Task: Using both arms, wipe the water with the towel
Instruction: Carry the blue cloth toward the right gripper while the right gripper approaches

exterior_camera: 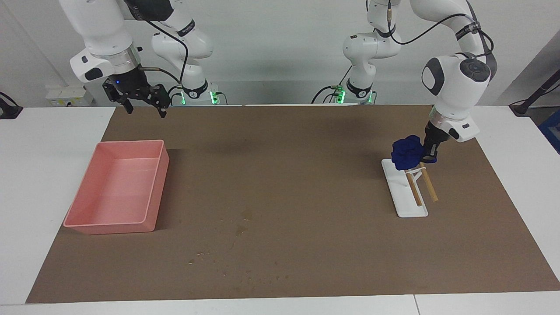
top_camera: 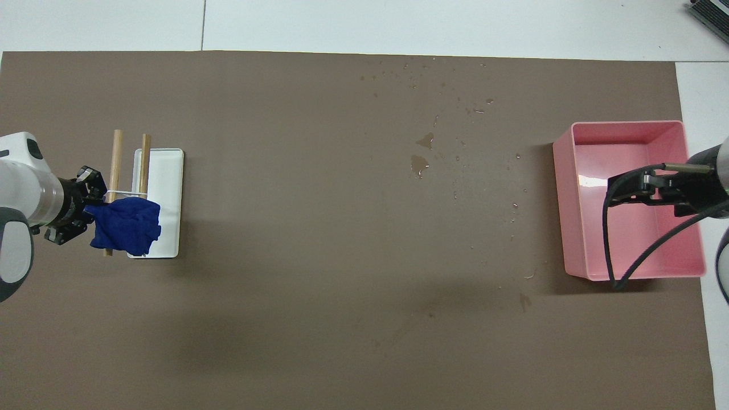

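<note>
The blue towel [exterior_camera: 407, 153] is bunched at my left gripper [exterior_camera: 431, 154], which is closing on it as it lies draped over the robot-side end of a white rack [exterior_camera: 411, 205] with two wooden bars. In the overhead view the towel [top_camera: 128, 225] hangs on the rack's bars, at the left gripper [top_camera: 85, 206]. The water [exterior_camera: 243, 222] lies as dark blotches and small droplets on the brown mat, mid-table and farther from the robots; it also shows in the overhead view [top_camera: 420, 165]. My right gripper [exterior_camera: 145, 109] is open and empty, raised over the pink tray [top_camera: 626, 124].
The pink tray [exterior_camera: 131, 144] sits on the mat toward the right arm's end. The brown mat [exterior_camera: 306, 153] covers most of the white table. The rack stands toward the left arm's end.
</note>
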You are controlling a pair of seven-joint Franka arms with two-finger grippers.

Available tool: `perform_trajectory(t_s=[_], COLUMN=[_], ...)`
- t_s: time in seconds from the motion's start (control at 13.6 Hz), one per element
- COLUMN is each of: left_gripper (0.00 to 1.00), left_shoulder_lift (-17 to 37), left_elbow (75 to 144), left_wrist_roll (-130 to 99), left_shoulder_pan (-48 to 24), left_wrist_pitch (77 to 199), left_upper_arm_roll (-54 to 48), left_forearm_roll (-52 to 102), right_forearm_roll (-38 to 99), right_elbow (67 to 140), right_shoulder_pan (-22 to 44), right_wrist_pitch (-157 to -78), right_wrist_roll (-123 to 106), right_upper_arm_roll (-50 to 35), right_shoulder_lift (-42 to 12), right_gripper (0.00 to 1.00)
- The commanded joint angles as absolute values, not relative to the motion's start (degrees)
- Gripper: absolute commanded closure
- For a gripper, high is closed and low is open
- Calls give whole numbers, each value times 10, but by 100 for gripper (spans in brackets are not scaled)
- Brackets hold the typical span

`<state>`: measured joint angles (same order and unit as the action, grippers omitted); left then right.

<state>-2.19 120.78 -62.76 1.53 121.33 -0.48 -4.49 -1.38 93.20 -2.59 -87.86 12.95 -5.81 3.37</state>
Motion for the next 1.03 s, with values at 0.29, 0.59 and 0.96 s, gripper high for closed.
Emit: perform_trajectory(t_s=[0.29,0.59,0.96], left_gripper=[100,100,100], left_shoulder_lift=[32,-11,-30], left_elbow=[1032,989,937], left_wrist_roll=[-679,-725,-977], left_shoulder_pan=[-72,-83,-83], left_wrist_pitch=[999,918,932], left_upper_arm_roll=[-3,-4,-85], left_forearm_roll=[-43,77,170], right_forearm_roll=[10,82,156], right_elbow=[943,940,920], right_shoulder_pan=[-31,-24,17], right_wrist_pitch=[-896,-917,-937], right_wrist_roll=[214,408,665], right_upper_arm_roll=[-63,-78,-92], right_shoulder_lift=[44,41,20], right_gripper=[0,0,0])
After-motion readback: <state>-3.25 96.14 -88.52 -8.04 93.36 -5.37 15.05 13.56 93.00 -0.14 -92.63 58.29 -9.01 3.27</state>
